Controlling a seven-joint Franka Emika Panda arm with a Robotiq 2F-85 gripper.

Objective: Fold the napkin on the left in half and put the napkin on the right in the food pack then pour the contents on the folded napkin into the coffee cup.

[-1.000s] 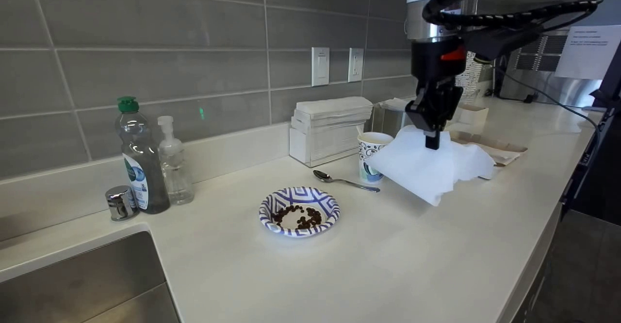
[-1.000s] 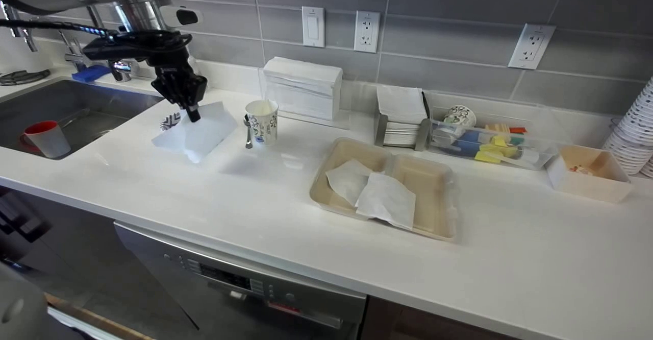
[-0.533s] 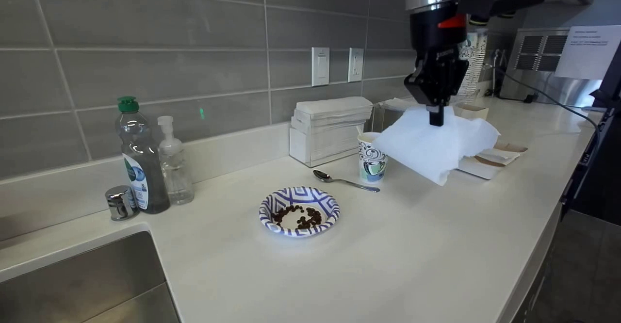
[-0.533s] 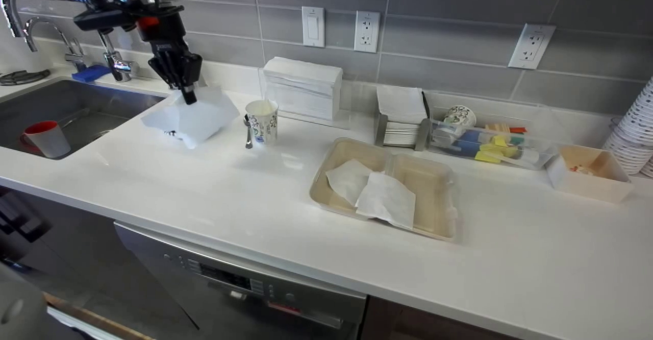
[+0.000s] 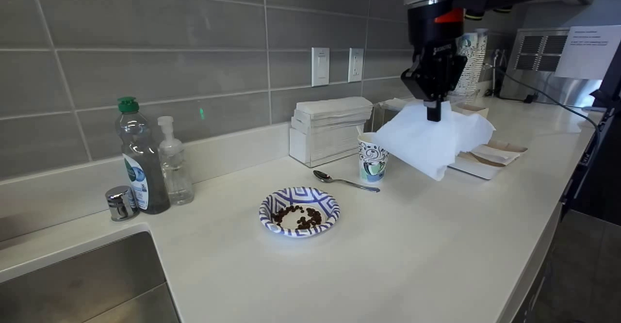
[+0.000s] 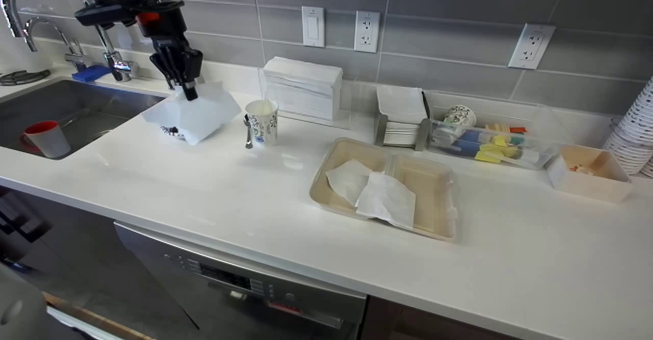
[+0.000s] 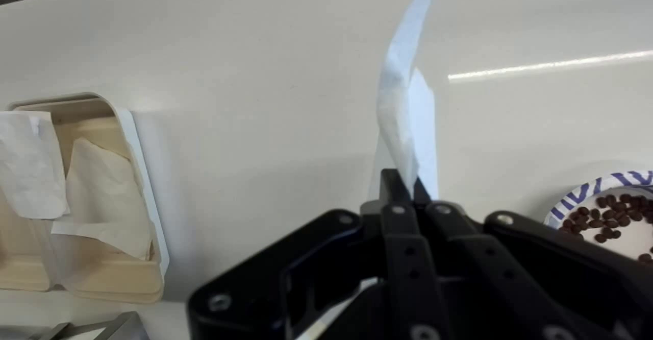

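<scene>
Napkin (image 5: 431,143) white, limp, creased

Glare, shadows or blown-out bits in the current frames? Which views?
Wrist view: bright glare streak on the counter, right of the held napkin; soft shadow beside the food tray. In an exterior view: small green light spot on the tiles. Both exterior views: held napkin very bright, little surface detail.
</scene>
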